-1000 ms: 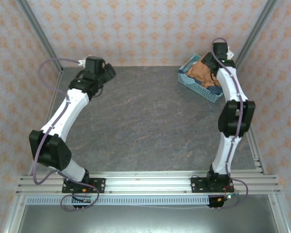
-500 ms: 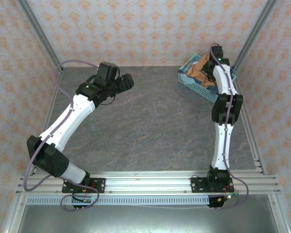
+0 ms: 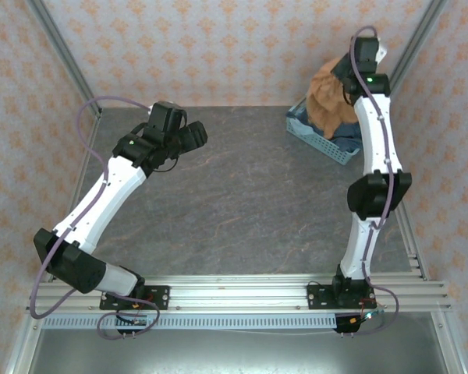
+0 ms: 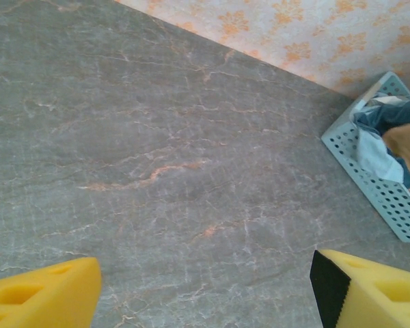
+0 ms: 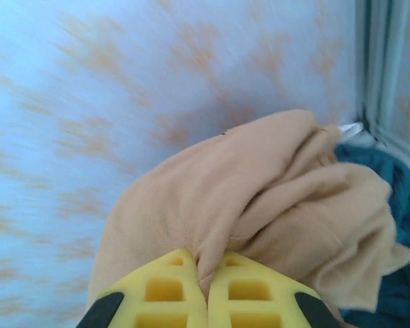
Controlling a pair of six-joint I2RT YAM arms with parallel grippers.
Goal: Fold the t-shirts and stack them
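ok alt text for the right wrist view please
The right hand pinches a bunched orange-tan t-shirt between its shut yellow fingers, held in front of a blurred patterned wall. Dark blue cloth shows at the right edge.

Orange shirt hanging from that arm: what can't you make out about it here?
- Front print: the orange-tan cotton t-shirt is bunched in the shut right tool; right wrist view, folds hide it.
- Its right side: top view, the right arm covers it.
- Clothes in the light-blue plastic lattice basket: left wrist view, cut off by the right edge.
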